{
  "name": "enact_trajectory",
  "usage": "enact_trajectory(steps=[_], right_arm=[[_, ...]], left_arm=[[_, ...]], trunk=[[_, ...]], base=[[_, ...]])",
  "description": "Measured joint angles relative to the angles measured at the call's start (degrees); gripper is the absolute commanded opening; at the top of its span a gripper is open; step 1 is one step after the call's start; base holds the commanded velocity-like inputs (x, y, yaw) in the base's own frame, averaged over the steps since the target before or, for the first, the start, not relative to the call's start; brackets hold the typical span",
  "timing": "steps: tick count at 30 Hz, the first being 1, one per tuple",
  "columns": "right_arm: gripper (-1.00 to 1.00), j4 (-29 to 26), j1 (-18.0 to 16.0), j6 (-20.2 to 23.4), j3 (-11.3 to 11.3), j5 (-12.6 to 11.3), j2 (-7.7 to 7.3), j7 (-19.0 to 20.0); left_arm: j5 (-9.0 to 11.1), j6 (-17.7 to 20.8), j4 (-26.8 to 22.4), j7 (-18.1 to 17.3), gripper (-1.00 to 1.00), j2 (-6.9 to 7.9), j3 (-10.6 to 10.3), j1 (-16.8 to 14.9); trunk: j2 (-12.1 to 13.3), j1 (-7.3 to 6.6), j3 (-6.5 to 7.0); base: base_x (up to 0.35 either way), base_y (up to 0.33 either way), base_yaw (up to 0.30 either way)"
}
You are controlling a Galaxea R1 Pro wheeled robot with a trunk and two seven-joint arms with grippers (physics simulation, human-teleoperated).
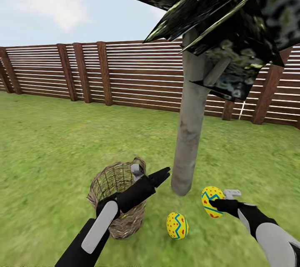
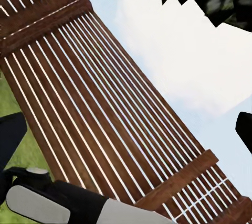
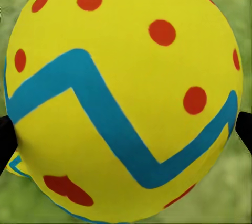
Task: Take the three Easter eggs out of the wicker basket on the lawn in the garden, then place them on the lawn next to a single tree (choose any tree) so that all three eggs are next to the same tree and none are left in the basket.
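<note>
- Right gripper point(image 1: 211, 205) grasps one egg point(image 1: 212, 201) between its fingers, low over the lawn point(image 1: 50, 142) and near the foot of the tree point(image 1: 189, 142); I judge it is held there to be put down beside the trunk.
- Held egg is yellow with a blue zigzag band and red dots, and it looks very large in the right wrist view point(image 3: 126, 98).
- Second egg point(image 1: 177, 225) lies on the grass to the inner side of this gripper, also near the trunk, so it seems already placed.
- Left gripper point(image 1: 163, 174) hangs above the basket point(image 1: 118, 204), fingers toward the tree; it is released, not clenched.
- Third egg is not clear to me; the basket weave hides the inside.
- Fence point(image 1: 125, 75) stands far behind all this.
</note>
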Motion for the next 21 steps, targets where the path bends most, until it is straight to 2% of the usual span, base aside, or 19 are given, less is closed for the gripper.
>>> enact_trajectory(steps=[2, 4, 8, 10, 13, 18, 21], right_arm=[[-1.00, 0.70, 0.00, -0.12, 0.03, 0.17, 0.25, -0.89], [-1.00, 1.29, 0.00, -0.21, 0.03, 0.20, 0.40, -1.04], [-1.00, 1.43, 0.00, -0.32, 0.02, 0.27, 0.50, -1.07], [-1.00, 1.43, 0.00, -0.32, 0.02, 0.27, 0.51, -1.07], [-1.00, 1.43, 0.00, -0.29, 0.02, 0.31, 0.52, -1.12], [-1.00, 1.43, 0.00, -0.22, 0.10, 0.35, 0.53, -1.28], [-1.00, 1.43, 0.00, -0.13, 0.10, 0.29, 0.64, -4.47]], left_arm=[[0.44, -0.28, -0.01, -0.01, 1.00, -0.01, -2.70, 0.02], [0.60, -0.41, -0.14, -0.04, 1.00, 0.00, -4.35, 0.02], [0.60, -0.39, -0.11, -0.01, 1.00, -0.04, -4.88, 0.02], [0.54, -0.38, -0.02, -0.01, 1.00, -0.93, -4.93, 0.25], [0.58, -0.45, 0.00, -0.01, 1.00, -1.46, -7.19, 0.45], [0.54, -0.46, 0.00, 0.34, 1.00, -1.55, -7.77, 0.46], [0.50, -1.55, 0.00, 1.54, 1.00, -1.66, -7.80, 0.46]], trunk=[[0.00, 0.00, 0.00], [-0.39, 0.21, -0.18], [-1.02, 0.61, -1.00], [-1.04, 0.66, -1.44], [-1.08, 0.74, -2.11], [-1.15, 0.87, -3.22], [-1.19, 0.94, -3.88]], base=[[0.000, 0.000, 0.000], [0.000, 0.000, 0.000], [0.000, 0.000, 0.000], [0.000, 0.000, 0.000], [0.000, 0.000, 0.000], [0.000, 0.000, 0.000], [0.000, 0.000, 0.000]])
